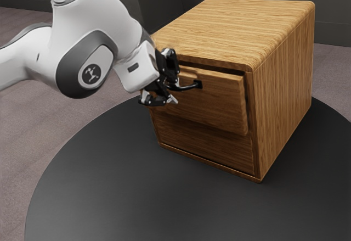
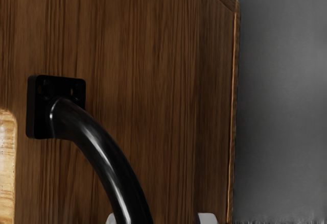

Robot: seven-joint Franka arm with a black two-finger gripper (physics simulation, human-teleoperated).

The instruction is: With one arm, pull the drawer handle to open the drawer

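Note:
A wooden cabinet [image 1: 285,82] stands on the round black table [image 1: 137,197]. Its top drawer [image 1: 219,104] sticks out a little from the cabinet front, while the lower drawer [image 1: 208,142] sits flush. My gripper [image 1: 159,99] is at the end of the top drawer's black curved handle [image 1: 189,84] nearer the exterior view's left. In the wrist view the handle [image 2: 97,147] arcs from its square mount [image 2: 56,101] down between my fingertips [image 2: 207,218]. One tip lies against the bar and the other stands apart from it, so the gripper is open around the handle.
The dark tabletop spreads wide in front of the cabinet and toward the exterior view's left. Beyond the table's edge is a grey-brown carpeted floor [image 1: 33,120]. My white arm [image 1: 82,43] comes in from the upper left, close to the cabinet's corner.

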